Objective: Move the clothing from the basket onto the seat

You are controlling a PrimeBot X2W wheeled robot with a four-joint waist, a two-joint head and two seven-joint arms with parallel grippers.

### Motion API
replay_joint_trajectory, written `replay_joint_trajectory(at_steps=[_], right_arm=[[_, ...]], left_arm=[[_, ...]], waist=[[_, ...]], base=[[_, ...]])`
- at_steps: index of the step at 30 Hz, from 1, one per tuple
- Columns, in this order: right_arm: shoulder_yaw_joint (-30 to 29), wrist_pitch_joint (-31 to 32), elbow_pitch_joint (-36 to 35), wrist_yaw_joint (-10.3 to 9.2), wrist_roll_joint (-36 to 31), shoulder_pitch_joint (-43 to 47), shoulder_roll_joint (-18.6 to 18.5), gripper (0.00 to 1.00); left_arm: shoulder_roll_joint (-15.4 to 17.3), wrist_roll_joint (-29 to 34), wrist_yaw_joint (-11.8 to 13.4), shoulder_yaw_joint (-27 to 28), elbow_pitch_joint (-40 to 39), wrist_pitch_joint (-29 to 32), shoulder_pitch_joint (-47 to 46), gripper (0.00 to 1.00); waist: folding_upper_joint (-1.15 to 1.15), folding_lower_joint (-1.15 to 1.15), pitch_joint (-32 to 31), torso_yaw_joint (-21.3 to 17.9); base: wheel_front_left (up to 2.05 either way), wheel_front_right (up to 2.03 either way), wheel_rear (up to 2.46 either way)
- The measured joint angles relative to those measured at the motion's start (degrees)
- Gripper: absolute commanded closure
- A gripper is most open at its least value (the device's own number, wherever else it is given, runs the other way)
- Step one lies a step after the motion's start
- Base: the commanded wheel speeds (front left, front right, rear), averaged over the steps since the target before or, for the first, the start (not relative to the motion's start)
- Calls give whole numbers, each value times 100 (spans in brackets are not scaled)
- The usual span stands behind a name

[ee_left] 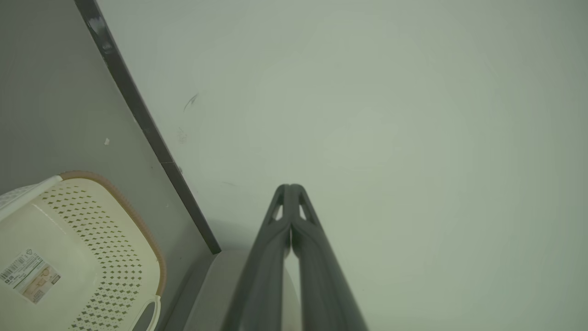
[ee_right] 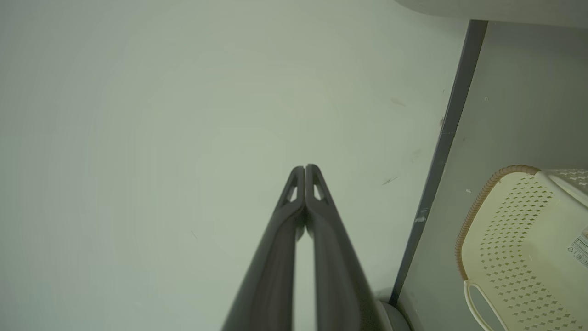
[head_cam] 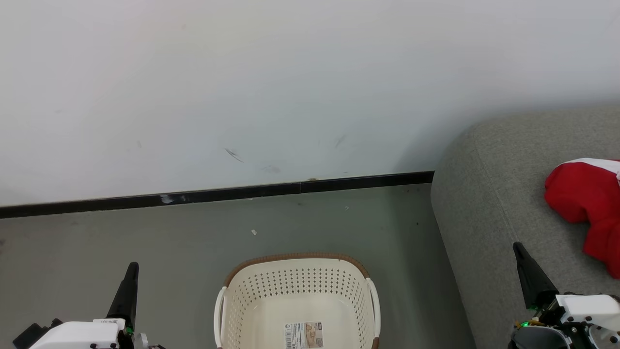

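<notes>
In the head view, we are seeing the red clothing (head_cam: 583, 194) lying on the seat (head_cam: 489, 203) and running off the right edge, so we cannot count the garments. The laundry basket (head_cam: 300, 286) is looking bare, but its near part is being cut off below, and calling the job done could be leaving a piece behind. The left fingers (head_cam: 127, 291) and right fingers (head_cam: 530, 276) are pressed shut, gripping nothing.

In the left wrist view, the closed fingers are pointing at the wall (ee_left: 367, 115), and the basket floor is carrying a barcode label (ee_left: 30, 276).

In the right wrist view, the closed pair is aiming likewise. A careless swing over the seat could be dragging the clothing off.
</notes>
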Motion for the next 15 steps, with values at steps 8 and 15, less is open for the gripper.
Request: replay_joint_trajectory(at_steps=[8,15], right_arm=[[-4,9,1,0,-1,-1,2,100],[-9,41,2,0,-1,-2,7,100]], left_arm=[[0,-10,0,-1,-1,0,0,100],[0,-10,0,-1,-1,0,0,100]], waist=[[0,0,0,0],[0,-1,0,0]], base=[[0,0,0],[0,0,0]])
